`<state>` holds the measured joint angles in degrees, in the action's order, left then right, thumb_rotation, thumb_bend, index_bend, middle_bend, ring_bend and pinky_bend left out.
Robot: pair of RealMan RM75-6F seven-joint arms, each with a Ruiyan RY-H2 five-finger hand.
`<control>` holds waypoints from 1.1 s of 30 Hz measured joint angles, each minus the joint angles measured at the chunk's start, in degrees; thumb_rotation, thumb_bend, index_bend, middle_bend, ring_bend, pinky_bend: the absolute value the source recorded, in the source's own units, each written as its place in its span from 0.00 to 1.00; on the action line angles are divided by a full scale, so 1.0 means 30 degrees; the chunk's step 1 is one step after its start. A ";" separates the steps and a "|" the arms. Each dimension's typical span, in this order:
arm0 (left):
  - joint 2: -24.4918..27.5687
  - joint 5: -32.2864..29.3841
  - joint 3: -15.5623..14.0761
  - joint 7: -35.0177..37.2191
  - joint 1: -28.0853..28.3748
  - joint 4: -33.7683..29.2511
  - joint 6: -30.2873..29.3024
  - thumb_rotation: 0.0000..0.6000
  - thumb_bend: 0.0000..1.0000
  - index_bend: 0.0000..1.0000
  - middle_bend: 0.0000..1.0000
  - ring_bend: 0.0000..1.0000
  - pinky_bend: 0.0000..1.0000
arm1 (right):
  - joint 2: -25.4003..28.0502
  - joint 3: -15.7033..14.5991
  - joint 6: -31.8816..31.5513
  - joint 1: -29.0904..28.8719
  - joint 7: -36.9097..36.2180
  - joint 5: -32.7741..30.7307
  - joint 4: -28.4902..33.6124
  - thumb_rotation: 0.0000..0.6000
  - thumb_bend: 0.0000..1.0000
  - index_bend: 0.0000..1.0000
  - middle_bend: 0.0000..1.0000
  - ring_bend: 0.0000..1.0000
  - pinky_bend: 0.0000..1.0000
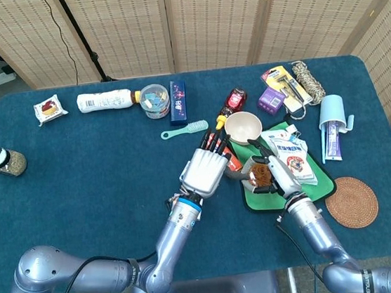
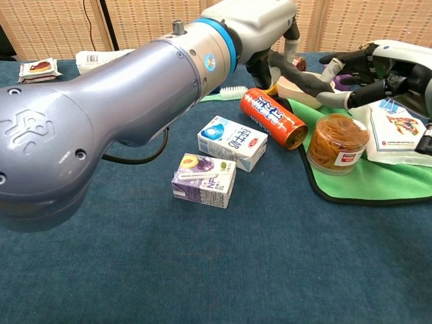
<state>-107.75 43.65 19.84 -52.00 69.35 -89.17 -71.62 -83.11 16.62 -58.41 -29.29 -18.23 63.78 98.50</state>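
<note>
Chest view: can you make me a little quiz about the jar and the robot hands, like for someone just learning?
1. True or false: the jar stands upright on the green mat.
2. What lies on its side just left of the jar? A) an orange can B) a spoon C) a cup
3. Fill in: the right hand hovers above the jar with its fingers ____.

Key
1. True.
2. A, the orange can, with its end by the mat's edge.
3. Apart; it holds nothing. The left hand, above the can, is empty too.
</note>
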 measured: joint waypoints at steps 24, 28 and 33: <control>0.0372 0.0364 0.0000 -0.0226 -0.0430 -0.0629 0.0209 1.00 0.50 0.62 0.14 0.00 0.05 | 0.0006 0.0014 -0.0055 0.0004 0.0405 -0.0310 0.0198 1.00 0.58 0.70 0.22 0.00 0.00; 0.0483 0.0404 -0.0026 -0.0232 -0.0519 -0.0760 0.0221 1.00 0.50 0.62 0.14 0.00 0.05 | 0.0021 0.0042 -0.0116 0.0038 0.0417 -0.0357 0.0201 1.00 0.59 0.71 0.23 0.01 0.00; 0.0566 0.0430 -0.0007 -0.0158 -0.0616 -0.0844 0.0254 1.00 0.50 0.62 0.14 0.00 0.05 | 0.0093 0.0047 -0.0160 0.0097 0.0433 -0.0387 0.0216 1.00 0.59 0.72 0.23 0.01 0.00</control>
<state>-106.05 44.94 19.82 -52.47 67.50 -91.71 -70.86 -82.84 16.77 -58.89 -29.00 -16.94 62.61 99.15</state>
